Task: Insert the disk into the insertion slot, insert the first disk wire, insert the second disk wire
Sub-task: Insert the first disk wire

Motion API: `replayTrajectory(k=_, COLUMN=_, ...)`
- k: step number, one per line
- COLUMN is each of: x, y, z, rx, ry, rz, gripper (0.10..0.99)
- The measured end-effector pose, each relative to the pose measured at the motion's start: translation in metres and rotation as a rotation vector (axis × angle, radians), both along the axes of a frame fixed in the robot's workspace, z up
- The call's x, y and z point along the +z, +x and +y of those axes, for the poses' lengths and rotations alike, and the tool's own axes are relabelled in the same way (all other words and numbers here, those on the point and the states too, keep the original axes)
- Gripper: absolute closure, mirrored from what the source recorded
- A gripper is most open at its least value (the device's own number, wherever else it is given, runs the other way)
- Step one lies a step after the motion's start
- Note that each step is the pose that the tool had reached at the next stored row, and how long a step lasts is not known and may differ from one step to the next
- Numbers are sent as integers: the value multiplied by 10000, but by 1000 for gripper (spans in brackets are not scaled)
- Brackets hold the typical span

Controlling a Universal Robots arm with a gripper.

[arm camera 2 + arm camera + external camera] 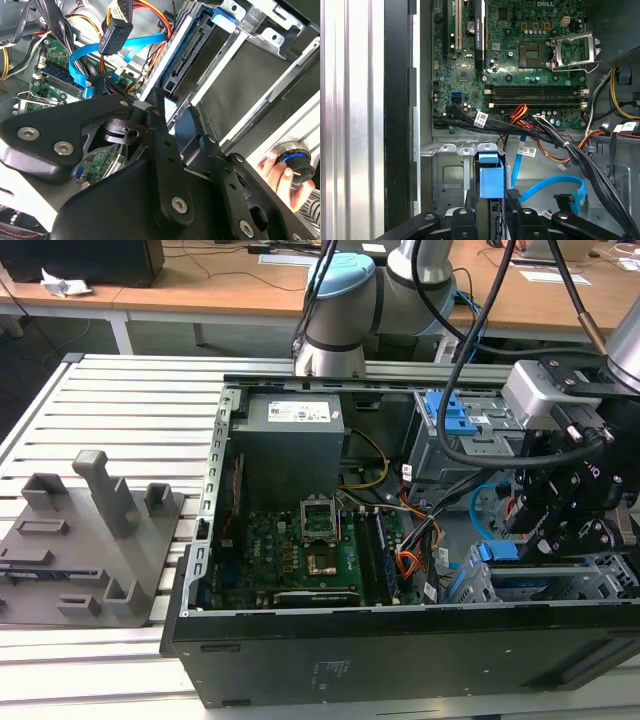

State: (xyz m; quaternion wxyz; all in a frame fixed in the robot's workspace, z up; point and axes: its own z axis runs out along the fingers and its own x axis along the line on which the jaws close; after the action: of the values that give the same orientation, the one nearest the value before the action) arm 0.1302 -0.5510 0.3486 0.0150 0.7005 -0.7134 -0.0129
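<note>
1. The gripper (522, 545) hangs inside the open computer case (400, 660), at the exterior view's right, over the low grey insertion slot (472, 588).
2. Its jaws are drawn in narrow, one against each side of the disk (491, 181), pinching it behind the blue carrier end with the disk standing on edge.
3. In the first wrist view the disk's blue end sits just beside the insertion slot's (451, 175) perforated wall, level with its rim; how deep the disk reaches I cannot tell.
4. In the second wrist view the disk (192, 55) stretches away from the gripper (175, 107), connector edge bare.
5. A blue flat cable (555, 187) lies loose near the slot – not plugged into the disk – below the motherboard (530, 50).
6. A person's hand (277, 172) rests on a knob outside the case.
7. The case stands on a slatted metal table (120, 400).
</note>
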Motion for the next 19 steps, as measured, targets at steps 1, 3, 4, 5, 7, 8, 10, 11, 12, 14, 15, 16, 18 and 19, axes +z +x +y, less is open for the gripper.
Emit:
replayTrajectory(k=1, x=0, y=43, z=-1, rx=0, ry=0, rz=0, gripper=725)
replayTrajectory(k=3, x=0, y=180, z=2, rx=-1, ry=-6, rz=1, gripper=725)
replayTrajectory(k=4, x=0, y=244, z=5, rx=0, ry=-27, rz=4, gripper=725)
replayTrajectory(k=5, x=0, y=306, z=10, rx=1, ry=-60, rz=9, gripper=725)
replayTrajectory(k=7, x=0, y=383, z=13, rx=0, ry=-81, rz=11, gripper=725)
replayTrajectory(k=8, x=2, y=401, z=13, rx=1, ry=-88, rz=12, gripper=725)
replayTrajectory(k=10, x=51, y=404, z=13, rx=-1, ry=-113, rz=11, gripper=725)
replayTrajectory(k=11, x=95, y=405, z=13, rx=-1, ry=-132, rz=11, gripper=725)
replayTrajectory(k=12, x=139, y=405, z=14, rx=-1, ry=-152, rz=12, gripper=725)
replayTrajectory(k=14, x=197, y=405, z=16, rx=0, ry=-185, rz=11, gripper=725)
replayTrajectory(k=15, x=216, y=405, z=16, rx=0, ry=-203, rz=12, gripper=725)
replayTrajectory(k=16, x=216, y=406, z=16, rx=0, ry=-203, rz=12, gripper=725)
replayTrajectory(k=18, x=216, y=406, z=16, rx=0, ry=-204, rz=12, gripper=725)
replayTrajectory(k=19, x=217, y=406, z=16, rx=0, ry=-205, rz=12, gripper=725)
